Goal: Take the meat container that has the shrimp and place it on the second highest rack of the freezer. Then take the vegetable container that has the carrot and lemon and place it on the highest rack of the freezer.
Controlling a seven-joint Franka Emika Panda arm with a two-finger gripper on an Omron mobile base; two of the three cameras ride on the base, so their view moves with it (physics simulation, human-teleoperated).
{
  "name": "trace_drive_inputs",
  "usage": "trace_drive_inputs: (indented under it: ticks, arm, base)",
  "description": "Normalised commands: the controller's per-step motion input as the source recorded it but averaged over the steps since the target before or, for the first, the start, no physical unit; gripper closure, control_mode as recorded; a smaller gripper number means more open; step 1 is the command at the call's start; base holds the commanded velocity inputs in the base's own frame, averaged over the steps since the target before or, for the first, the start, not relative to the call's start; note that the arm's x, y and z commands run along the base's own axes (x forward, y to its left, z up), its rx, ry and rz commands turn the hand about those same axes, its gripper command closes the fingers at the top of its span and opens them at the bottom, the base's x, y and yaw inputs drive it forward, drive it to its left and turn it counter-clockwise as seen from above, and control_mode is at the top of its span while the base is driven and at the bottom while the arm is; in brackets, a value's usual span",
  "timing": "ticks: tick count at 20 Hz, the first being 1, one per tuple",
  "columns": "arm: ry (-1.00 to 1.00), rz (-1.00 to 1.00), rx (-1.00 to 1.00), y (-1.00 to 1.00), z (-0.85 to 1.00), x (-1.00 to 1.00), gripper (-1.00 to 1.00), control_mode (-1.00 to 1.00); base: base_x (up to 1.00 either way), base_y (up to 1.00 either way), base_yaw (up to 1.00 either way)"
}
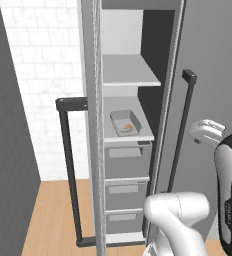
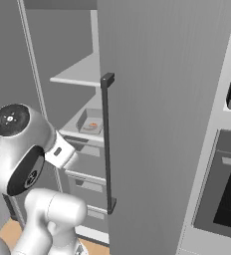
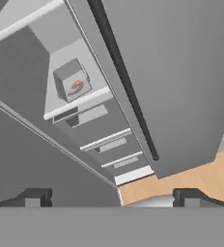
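The freezer (image 1: 125,160) stands open. The meat container (image 1: 125,122) (image 2: 92,126) (image 3: 73,82), a clear tub with an orange shrimp, rests on the second highest rack (image 1: 145,131) (image 3: 53,99). Above it the highest rack (image 1: 130,70) (image 2: 82,72) is bare. My gripper (image 3: 113,198) is open with nothing between its fingers. It hangs outside the freezer, well back from the shelves and to the right of the opening, looking in at the tub. The vegetable container is out of view.
Three grey drawers (image 3: 106,144) sit under the shelves. The freezer's open door with its black bar handle (image 1: 68,170) stands at the left. A closed grey door with a long black handle (image 2: 107,144) lies right of the opening, and a wall oven (image 2: 227,194) beyond it.
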Motion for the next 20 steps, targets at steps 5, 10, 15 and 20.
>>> trace_drive_inputs:
  ticks: [5,10,15,20]
  arm:
    - [-0.05,0.12,-0.13,-0.08,-0.19,-0.81,-1.0,-1.0]
    - [-0.11,0.07,-0.03,0.03,-0.07,-0.85,-1.0,-1.0]
    - [0.12,0.02,-0.28,0.66,0.37,0.55,-1.0,-1.0]
    - [0.08,0.0,-0.05,-0.1,-0.06,0.68,-1.0,-1.0]
  base:
    - [0.0,0.0,0.0]
    - [0.0,0.0,0.0]
    - [0.0,0.0,0.0]
    - [0.0,0.0,0.0]
